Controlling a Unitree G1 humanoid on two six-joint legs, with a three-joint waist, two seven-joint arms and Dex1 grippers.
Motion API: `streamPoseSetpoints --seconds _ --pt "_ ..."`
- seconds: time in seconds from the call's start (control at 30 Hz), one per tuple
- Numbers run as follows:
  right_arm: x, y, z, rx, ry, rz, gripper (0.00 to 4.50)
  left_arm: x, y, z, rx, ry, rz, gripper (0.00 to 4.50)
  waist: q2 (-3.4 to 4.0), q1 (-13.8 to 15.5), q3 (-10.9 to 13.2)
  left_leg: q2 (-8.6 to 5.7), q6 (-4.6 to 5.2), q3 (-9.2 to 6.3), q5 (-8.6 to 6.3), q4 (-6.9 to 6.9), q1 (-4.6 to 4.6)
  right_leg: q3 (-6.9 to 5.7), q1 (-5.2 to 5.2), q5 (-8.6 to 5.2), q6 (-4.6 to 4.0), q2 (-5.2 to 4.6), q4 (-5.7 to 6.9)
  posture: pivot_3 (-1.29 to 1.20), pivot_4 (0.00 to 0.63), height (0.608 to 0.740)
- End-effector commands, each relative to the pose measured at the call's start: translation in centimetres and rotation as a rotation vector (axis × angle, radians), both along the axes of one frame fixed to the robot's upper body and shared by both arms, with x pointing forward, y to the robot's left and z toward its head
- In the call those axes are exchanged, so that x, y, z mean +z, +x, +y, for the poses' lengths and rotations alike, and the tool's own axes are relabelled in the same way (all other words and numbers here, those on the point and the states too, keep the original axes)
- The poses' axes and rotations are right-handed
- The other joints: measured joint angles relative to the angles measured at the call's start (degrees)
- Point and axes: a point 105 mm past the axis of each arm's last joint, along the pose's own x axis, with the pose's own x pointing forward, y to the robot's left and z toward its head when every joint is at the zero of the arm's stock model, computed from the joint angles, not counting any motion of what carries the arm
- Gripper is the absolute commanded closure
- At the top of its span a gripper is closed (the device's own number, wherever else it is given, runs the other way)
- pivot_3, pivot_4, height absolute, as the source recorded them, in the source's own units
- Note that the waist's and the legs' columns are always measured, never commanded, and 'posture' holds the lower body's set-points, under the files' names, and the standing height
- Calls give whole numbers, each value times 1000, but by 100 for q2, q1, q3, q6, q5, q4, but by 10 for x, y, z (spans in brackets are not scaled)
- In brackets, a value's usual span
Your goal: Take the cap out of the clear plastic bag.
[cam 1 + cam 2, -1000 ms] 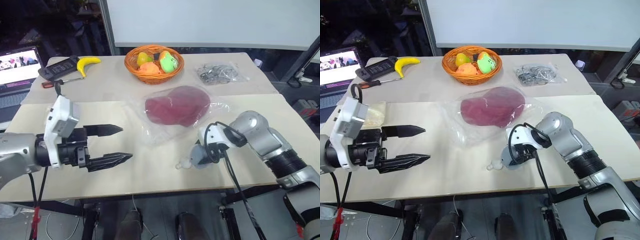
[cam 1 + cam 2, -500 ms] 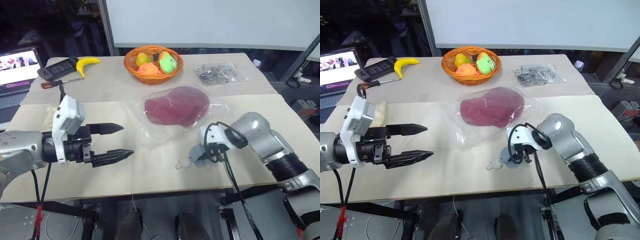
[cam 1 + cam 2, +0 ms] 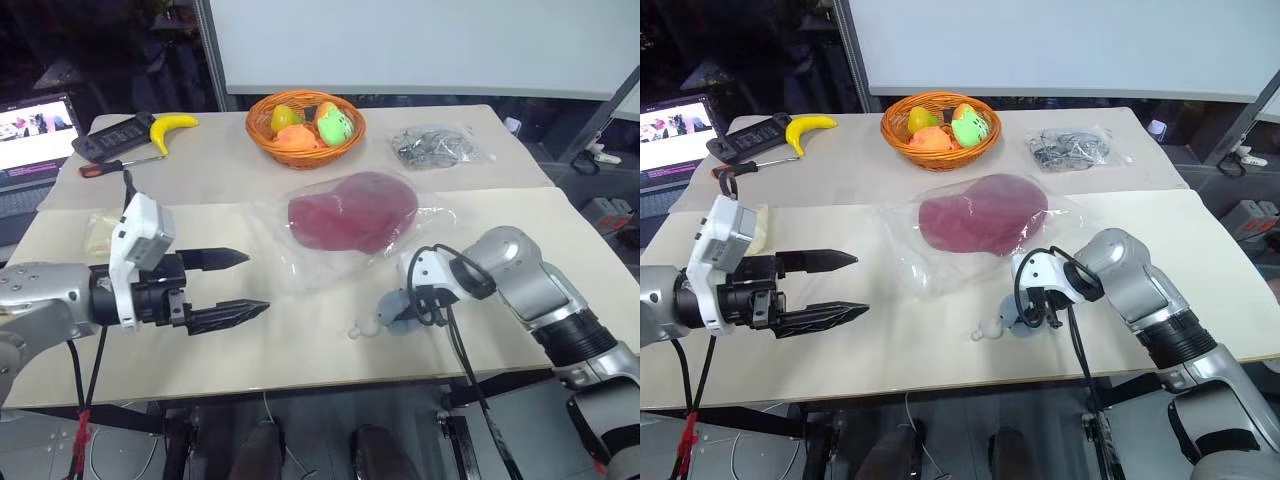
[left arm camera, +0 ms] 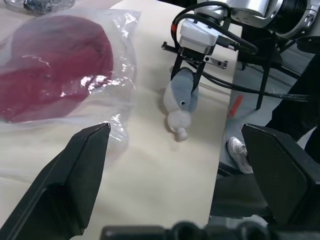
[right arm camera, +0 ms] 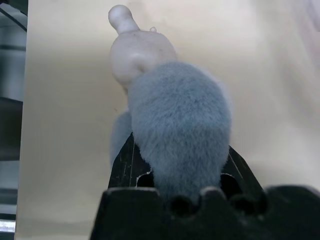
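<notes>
The dark red cap point(image 3: 352, 212) lies inside the clear plastic bag point(image 3: 288, 266) on the table's middle, seen also as the cap point(image 4: 47, 70) in the left wrist view. My left gripper point(image 3: 255, 282) hovers open to the left of the bag, apart from it. My right gripper point(image 3: 398, 308) is just in front of the bag's near right corner, shut on a grey plush toy point(image 5: 175, 120) with a pale head point(image 3: 362, 326) that rests at the table surface. The right gripper's fingers point(image 4: 176, 70) flank the plush.
An orange basket point(image 3: 262, 132) of fruit stands at the back. To its right lies a smaller bag of dark grey items point(image 3: 432, 146). A banana point(image 3: 172, 128), a black device point(image 3: 112, 134) and a screwdriver point(image 3: 110, 166) lie back left. A pale packet point(image 3: 100, 232) sits near my left arm.
The right gripper's fingers have closed in on the grey plush toy and the wrist has turned slightly. The left gripper has stayed open in place.
</notes>
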Motion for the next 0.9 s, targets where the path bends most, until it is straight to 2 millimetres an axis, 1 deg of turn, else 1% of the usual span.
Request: streamPoseSetpoints --seconds 0.03,0.1,0.13,0.17,0.2,0.23,0.27,0.3,0.33,0.37,0.43,0.47,0.5,0.53,0.57,0.6,0.67,0.7,0.77,0.9 --pt "99 -19 32 122 436 49 3899 7 2 0 -6 -5 -46 0 8 -21 6 2 0 1 0 0 -7 6 -12 7 -11 4 3 0 150 740" --pt "128 -19 35 127 561 50 3899 7 2 -1 -6 -8 -46 0 11 -15 9 4 1 11 1 2 -33 22 -53 19 -29 9 23 0 150 740" --pt "134 -18 35 119 586 46 3899 7 3 -1 -6 -8 -46 0 11 -3 9 2 1 12 2 3 -47 24 -70 22 -31 9 27 0 150 740" --pt "148 -8 35 76 648 4 3899 7 3 0 -4 -7 -46 0 6 10 6 4 1 12 1 3 -48 22 -71 22 -31 11 26 0 150 740" --pt "161 6 34 17 708 -54 3899 7 3 -1 -3 -7 -48 0 1 24 4 5 1 12 -1 0 -48 19 -69 21 -32 11 22 0 150 740" --pt "171 31 33 -115 752 -124 3899 7 3 -1 -3 -8 -49 0 -1 18 4 6 1 12 -3 1 -49 18 -68 21 -32 12 19 0 150 740" --pt "175 55 30 -248 766 -196 3899 7 2 -1 -3 -9 -50 0 -1 9 4 5 0 13 -4 2 -51 20 -69 21 -32 12 17 0 150 740" --pt "175 76 26 -371 757 -250 3899 8 2 -2 -3 -11 -50 0 -1 1 4 4 0 17 -3 4 -50 23 -71 22 -32 11 18 0 150 740" --pt "169 99 19 -519 735 -290 3899 7 2 -2 -4 -14 -51 0 -1 -1 4 5 0 20 -3 4 -50 24 -72 26 -34 11 18 0 150 740" --pt "164 116 11 -629 711 -331 3899 7 2 -3 -3 -17 -50 0 -1 -6 4 5 -1 21 -2 4 -50 25 -73 27 -35 12 18 0 150 740" --pt "155 143 -7 -820 669 -426 3899 6 2 -3 -1 -20 -49 0 -1 22 5 6 -1 24 -2 1 -51 27 -78 29 -38 13 19 0 150 740" --pt "148 158 -25 -969 608 -524 3899 5 2 -3 1 -25 -44 0 -1 23 5 5 -1 24 -2 0 -57 27 -82 28 -39 13 18 0 150 740" --pt "143 167 -43 -1110 572 -595 3899 5 2 -3 1 -29 -42 0 -1 20 6 4 -1 25 -2 -1 -62 27 -87 28 -39 12 17 0 150 740" --pt "134 173 -66 -1264 519 -670 3899 4 1 -4 0 -33 -39 0 -2 23 7 3 -1 29 -2 -5 -72 31 -97 28 -39 11 15 0 150 740" --pt "129 175 -81 -1357 485 -718 3899 3 1 -5 -1 -36 -37 0 -2 32 7 2 -1 29 -2 -4 -87 31 -108 29 -39 9 14 0 150 740" --pt "122 175 -88 -1395 436 -756 3899 2 2 -5 1 -37 -38 0 -2 33 7 1 -1 29 -2 -4 -103 31 -122 29 -38 8 15 0 150 740" --pt "110 175 -93 -1434 398 -777 3899 1 2 -7 4 -44 -35 0 -2 12 7 0 -1 32 -1 1 -143 36 -163 32 -36 7 20 0 150 740" --pt "104 175 -96 -1455 368 -795 3899 0 2 -7 4 -47 -33 0 -1 -9 7 0 -1 35 0 0 -148 40 -170 33 -35 7 23 0 150 740" --pt "93 173 -107 -1535 365 -780 3899 0 1 -7 8 -51 -32 0 0 -75 7 2 -1 43 0 0 -147 47 -174 34 -36 8 27 0 150 740" --pt "87 166 -131 -1696 379 -814 3899 -1 2 -7 20 -57 -28 0 0 -149 7 3 0 46 1 1 -129 50 -162 35 -37 10 36 0 150 740"
